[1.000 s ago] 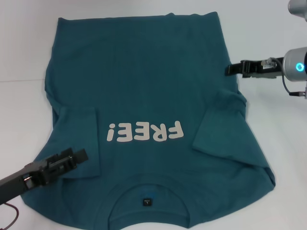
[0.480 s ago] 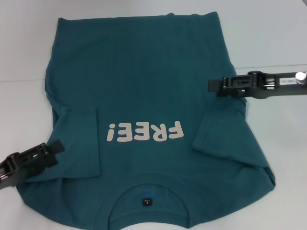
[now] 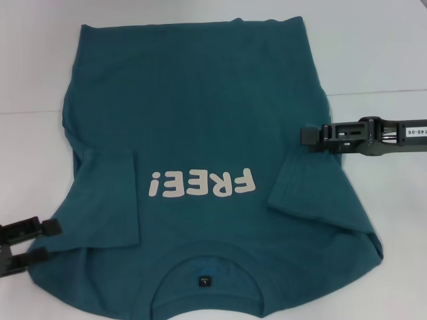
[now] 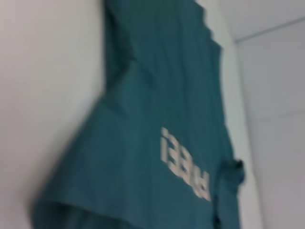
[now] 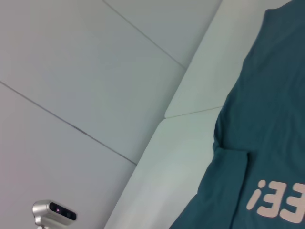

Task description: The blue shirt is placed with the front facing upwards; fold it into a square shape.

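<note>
While the blue shirt (image 3: 207, 140) lies spread front-up on the white surface (image 3: 373, 53), both claws sit at its edges. The shirt's collar, with a small dark label (image 3: 204, 281), is at the near side, and its hem is at the far side. The cream "FREE!" lettering (image 3: 202, 183) crosses the chest and reads upside down in the head view. Both short sleeves are folded inward onto the body, one on each side of the lettering.

The left claw (image 3: 41, 239) is at the near left, by the shirt's shoulder edge. Its two dark fingers (image 3: 30, 229) are parted with a gap between them, and they hold nothing. The upper finger's tip reaches the cloth edge; whether it touches cannot be told.

The right claw (image 3: 308, 137) reaches in from the right, level with the shirt's side seam, its tip over the cloth just above the folded right sleeve. It shows edge-on, so whether it is spread or closed cannot be told, but it has no cloth.

The left wrist view shows the shirt lengthwise with the lettering; the right wrist view shows its side, a folded sleeve and part of the lettering.
</note>
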Controlling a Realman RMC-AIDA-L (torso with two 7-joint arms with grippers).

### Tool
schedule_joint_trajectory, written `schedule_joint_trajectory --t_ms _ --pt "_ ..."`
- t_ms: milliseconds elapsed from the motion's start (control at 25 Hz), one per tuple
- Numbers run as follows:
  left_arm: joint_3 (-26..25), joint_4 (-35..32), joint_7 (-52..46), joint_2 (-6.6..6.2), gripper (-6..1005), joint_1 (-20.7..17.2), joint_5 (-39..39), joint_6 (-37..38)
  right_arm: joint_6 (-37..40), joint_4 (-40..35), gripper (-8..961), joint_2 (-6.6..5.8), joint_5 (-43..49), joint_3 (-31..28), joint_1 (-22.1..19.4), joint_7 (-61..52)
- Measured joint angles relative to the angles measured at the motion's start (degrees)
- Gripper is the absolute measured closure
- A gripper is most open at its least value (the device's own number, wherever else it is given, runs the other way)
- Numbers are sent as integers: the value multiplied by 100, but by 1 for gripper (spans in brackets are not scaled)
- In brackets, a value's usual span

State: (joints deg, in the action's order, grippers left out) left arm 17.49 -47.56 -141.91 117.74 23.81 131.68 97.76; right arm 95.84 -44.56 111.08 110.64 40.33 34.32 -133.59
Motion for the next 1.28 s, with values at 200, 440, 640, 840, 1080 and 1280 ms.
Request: schedule_joint_trajectory --t_ms 200,440,640,840,1080,1280 --pt "3 132 -58 32 186 12 11 -746 -140 8 321 34 0 -16 -77 48" --pt "32 309 161 67 186 -2 9 -1456 -240 77 321 42 1 -17 -91 89" --pt "55 336 259 77 186 -20 42 -1759 -257 79 321 39 -1 -17 -91 105" --pt "58 418 261 87 186 -40 48 -1935 -274 83 321 36 -4 -17 -98 108" --pt "62 553 260 91 185 -51 58 -2107 -296 149 321 19 -8 -17 -100 120" --pt "62 612 259 91 185 -53 59 -2248 -304 151 321 18 -8 -17 -101 124"
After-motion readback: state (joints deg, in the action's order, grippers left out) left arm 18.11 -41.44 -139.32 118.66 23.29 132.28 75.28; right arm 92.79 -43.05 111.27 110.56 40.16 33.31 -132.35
